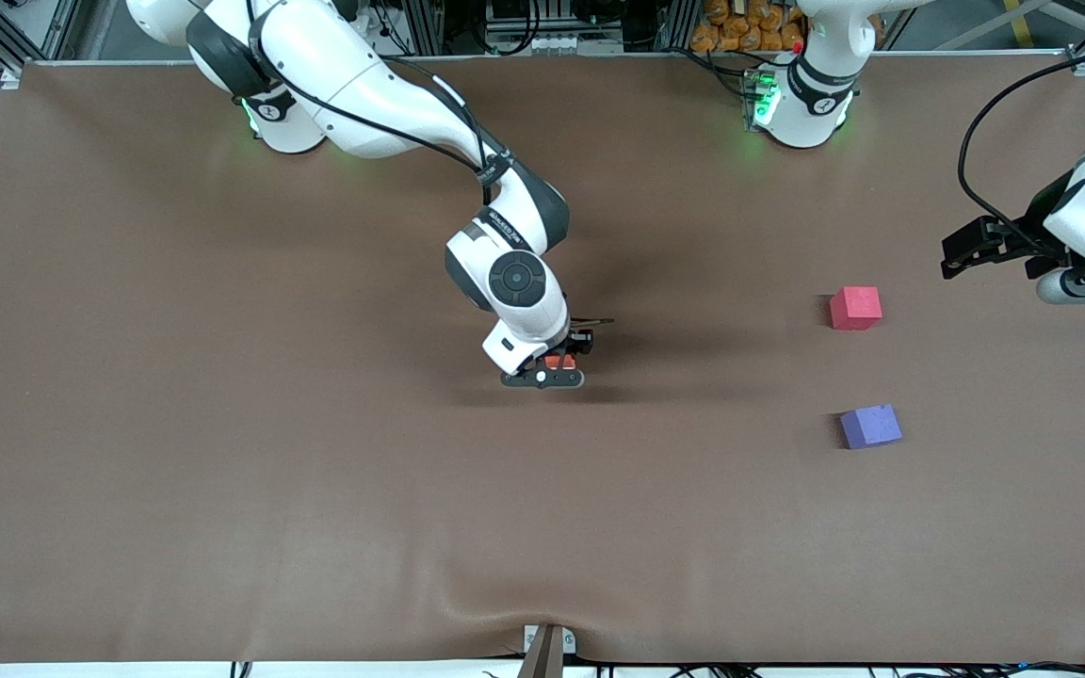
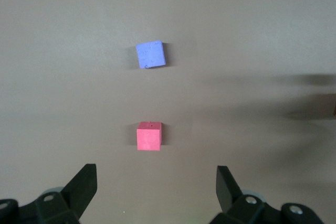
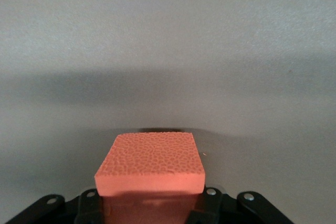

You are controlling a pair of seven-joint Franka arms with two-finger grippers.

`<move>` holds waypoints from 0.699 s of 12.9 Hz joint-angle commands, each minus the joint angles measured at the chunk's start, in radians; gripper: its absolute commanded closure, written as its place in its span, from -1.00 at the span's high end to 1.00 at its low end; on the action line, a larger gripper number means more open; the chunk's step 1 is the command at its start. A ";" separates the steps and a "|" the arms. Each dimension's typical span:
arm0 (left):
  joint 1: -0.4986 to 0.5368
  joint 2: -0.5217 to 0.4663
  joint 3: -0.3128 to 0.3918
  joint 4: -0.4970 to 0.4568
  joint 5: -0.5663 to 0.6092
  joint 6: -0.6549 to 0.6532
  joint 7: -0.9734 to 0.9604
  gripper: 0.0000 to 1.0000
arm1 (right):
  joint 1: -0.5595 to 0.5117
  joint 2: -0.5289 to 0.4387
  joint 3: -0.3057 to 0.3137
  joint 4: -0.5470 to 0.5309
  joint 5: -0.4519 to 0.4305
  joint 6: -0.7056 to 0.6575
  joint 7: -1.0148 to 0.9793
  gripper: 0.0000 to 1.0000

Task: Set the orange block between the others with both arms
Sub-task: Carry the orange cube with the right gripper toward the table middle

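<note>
The orange block (image 1: 558, 362) (image 3: 149, 161) is clamped in my right gripper (image 1: 557, 367) (image 3: 149, 203), which is shut on it low over the middle of the table. The red-pink block (image 1: 855, 308) (image 2: 149, 136) and the purple-blue block (image 1: 870, 426) (image 2: 150, 55) rest on the table toward the left arm's end, with the purple-blue one nearer the front camera and a gap between them. My left gripper (image 1: 966, 252) (image 2: 156, 172) hangs open and empty above the table beside the red-pink block, and its fingers (image 2: 86, 179) stand wide apart.
A brown mat (image 1: 222, 424) covers the whole table. The two arm bases (image 1: 801, 104) (image 1: 279, 118) stand along its edge farthest from the front camera. A small bracket (image 1: 547, 645) sits at the edge nearest that camera.
</note>
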 commanded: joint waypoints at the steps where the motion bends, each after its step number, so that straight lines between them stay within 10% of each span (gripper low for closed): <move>1: 0.003 -0.022 -0.007 -0.028 0.024 0.003 -0.005 1.00 | 0.022 0.041 -0.021 0.049 0.002 -0.012 0.012 -1.00; 3: 0.003 -0.036 -0.012 -0.029 0.024 -0.006 -0.019 1.00 | 0.022 0.056 -0.021 0.062 -0.001 -0.012 0.012 -0.78; 4: 0.003 -0.041 -0.017 -0.028 0.024 -0.008 -0.019 1.00 | 0.023 0.056 -0.024 0.060 -0.010 -0.012 0.012 0.71; 5: 0.001 -0.041 -0.018 -0.028 0.024 -0.008 -0.019 1.00 | 0.032 0.055 -0.029 0.060 -0.054 -0.018 0.012 1.00; 9: -0.006 -0.023 -0.043 -0.023 0.023 0.000 -0.022 1.00 | 0.032 -0.011 -0.027 0.060 -0.070 -0.116 0.014 1.00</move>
